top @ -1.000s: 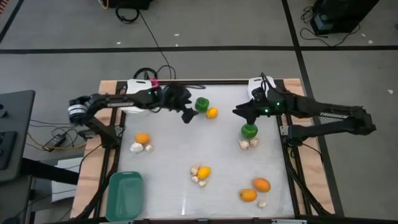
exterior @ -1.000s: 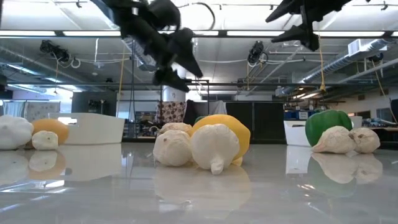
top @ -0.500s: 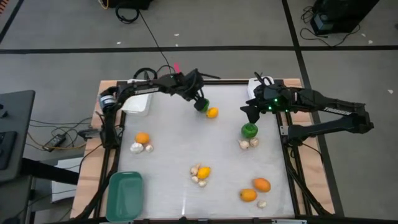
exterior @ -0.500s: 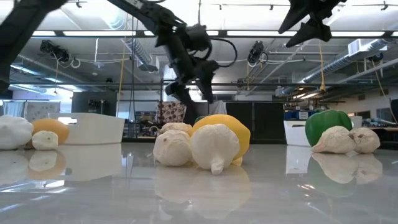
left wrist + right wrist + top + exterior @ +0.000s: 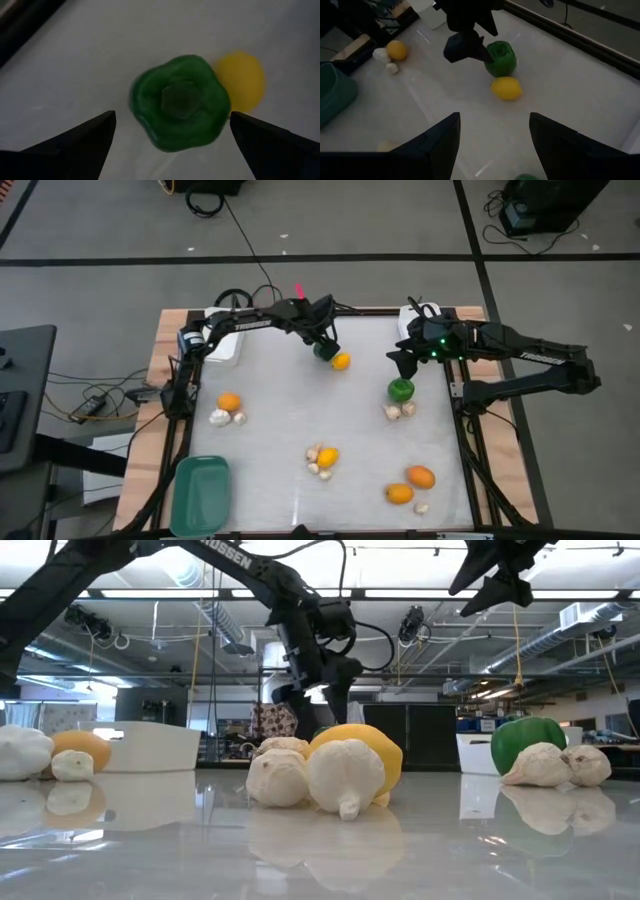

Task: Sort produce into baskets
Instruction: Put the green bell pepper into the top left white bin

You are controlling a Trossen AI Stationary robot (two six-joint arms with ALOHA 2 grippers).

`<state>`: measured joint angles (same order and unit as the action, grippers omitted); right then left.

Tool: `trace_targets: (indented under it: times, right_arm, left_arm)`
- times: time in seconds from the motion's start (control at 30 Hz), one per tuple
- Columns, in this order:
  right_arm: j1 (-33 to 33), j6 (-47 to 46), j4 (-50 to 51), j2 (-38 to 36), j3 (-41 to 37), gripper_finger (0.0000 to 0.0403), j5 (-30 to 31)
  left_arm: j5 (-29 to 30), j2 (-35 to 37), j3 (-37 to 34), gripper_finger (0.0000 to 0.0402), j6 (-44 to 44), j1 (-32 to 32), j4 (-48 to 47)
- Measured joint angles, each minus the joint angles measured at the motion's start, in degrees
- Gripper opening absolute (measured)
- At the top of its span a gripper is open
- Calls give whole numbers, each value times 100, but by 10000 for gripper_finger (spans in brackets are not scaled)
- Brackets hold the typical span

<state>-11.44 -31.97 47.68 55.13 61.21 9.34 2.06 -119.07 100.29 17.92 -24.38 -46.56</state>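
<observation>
A green bell pepper (image 5: 322,351) stands on the table near the far edge, with a yellow fruit (image 5: 341,361) right beside it. My left gripper (image 5: 321,340) hangs over this pepper, pointing down and open. In the left wrist view (image 5: 172,145) its fingers stand on either side of the pepper (image 5: 177,102), and I see no touch. My right gripper (image 5: 399,361) is open and empty, up in the air (image 5: 495,585) just to the far side of a second green pepper (image 5: 400,390). The right wrist view also shows the first pepper (image 5: 501,57).
White bins stand at the far left (image 5: 220,342) and far right (image 5: 415,320). A teal bin (image 5: 200,492) is at the near left corner. An orange with garlic (image 5: 229,404), a yellow fruit with garlic (image 5: 322,459), two oranges (image 5: 410,484) and garlic (image 5: 398,411) lie scattered.
My left gripper has shifted a little to the right, turned to point down and come down over the green pepper beside the yellow fruit. My right gripper has drawn back a little toward the table's right edge. No produce has moved.
</observation>
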Motion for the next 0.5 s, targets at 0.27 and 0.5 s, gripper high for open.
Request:
trace_targets:
  times: [0.27,0.5]
  right_arm:
    - [0,67,2,0,-1,248,-40]
    - [0,68,8,-2,0,248,-192]
  left_arm:
    - [5,-128,10,400,-77,20,431]
    - [107,-371,-2,400,-79,26,396]
